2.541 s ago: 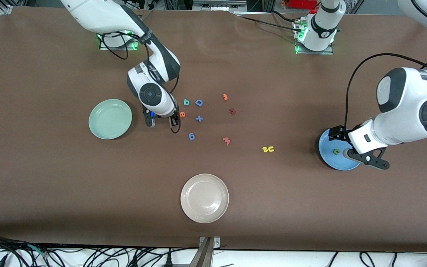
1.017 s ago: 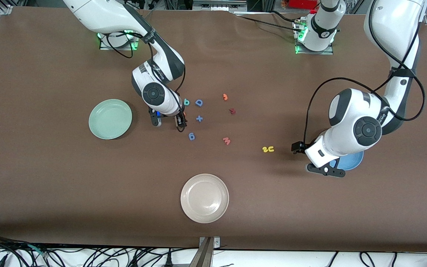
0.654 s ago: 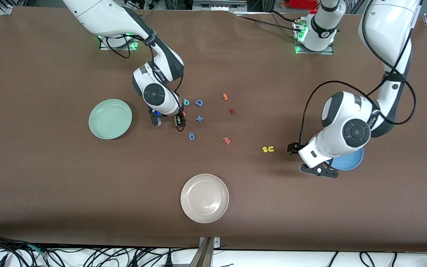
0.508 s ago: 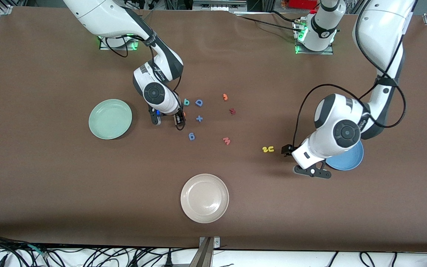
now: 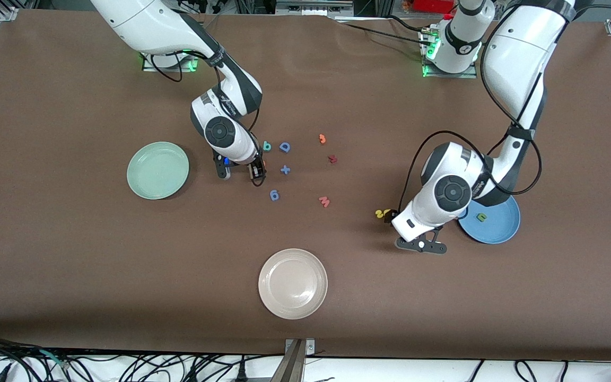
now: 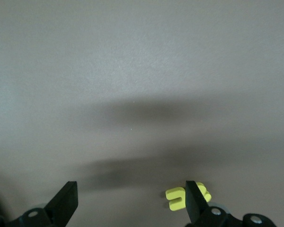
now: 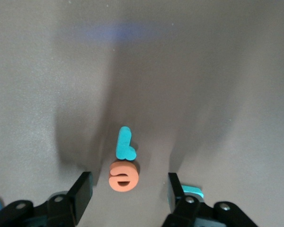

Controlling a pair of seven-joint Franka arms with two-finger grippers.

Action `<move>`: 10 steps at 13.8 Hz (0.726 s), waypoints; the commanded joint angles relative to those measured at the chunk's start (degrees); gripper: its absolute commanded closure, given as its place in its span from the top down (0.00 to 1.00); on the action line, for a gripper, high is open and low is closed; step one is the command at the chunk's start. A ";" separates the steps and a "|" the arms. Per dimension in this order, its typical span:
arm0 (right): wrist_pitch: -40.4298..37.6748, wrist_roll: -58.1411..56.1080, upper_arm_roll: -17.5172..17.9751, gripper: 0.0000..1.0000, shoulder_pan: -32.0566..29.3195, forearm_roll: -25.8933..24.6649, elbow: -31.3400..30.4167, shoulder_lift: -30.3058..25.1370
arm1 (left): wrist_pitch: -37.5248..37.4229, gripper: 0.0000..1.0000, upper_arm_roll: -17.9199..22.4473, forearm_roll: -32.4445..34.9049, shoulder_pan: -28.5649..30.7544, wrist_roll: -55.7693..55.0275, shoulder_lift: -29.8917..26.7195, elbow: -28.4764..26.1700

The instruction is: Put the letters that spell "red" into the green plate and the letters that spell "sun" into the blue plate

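My right gripper (image 5: 256, 171) (image 7: 128, 191) is low over the table, open, with the orange "e" (image 7: 123, 176) between its fingers and untouched. The teal "r" (image 7: 125, 143) lies against the "e". The teal "d" shape (image 5: 267, 146) sits beside them. The green plate (image 5: 158, 170) lies toward the right arm's end. My left gripper (image 5: 390, 217) (image 6: 130, 201) is open, low beside the yellow arch letter (image 6: 176, 198). One finger half hides the yellow "s" (image 6: 206, 191). The blue plate (image 5: 496, 231) holds the green arch letter (image 5: 480, 216).
Loose on the table's middle lie a blue "D" (image 5: 285, 147), a blue plus (image 5: 285, 170), a blue "6" (image 5: 275, 195), an orange "3" (image 5: 322, 139), a dark red piece (image 5: 332, 158) and a reddish "m" (image 5: 324, 201). An off-white plate (image 5: 293, 284) sits nearest the front camera.
My left arm has swung from over the blue plate to the yellow letters, and the green letter now shows in that plate. My right gripper shifted onto the "e".
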 commanded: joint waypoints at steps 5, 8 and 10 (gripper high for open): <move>1.80 0.84 0.06 0.45 0.29 -1.58 -0.60 0.68 | 0.36 1.00 0.10 3.41 -1.54 -9.34 2.08 0.06; 1.80 0.57 0.06 0.29 0.29 -1.67 -0.60 0.86 | 0.36 1.00 0.10 3.32 -1.62 -9.52 3.13 -0.12; 1.80 0.48 0.06 0.15 0.29 -1.67 -0.60 0.95 | 0.36 1.00 0.10 3.32 -1.62 -9.60 3.22 -0.21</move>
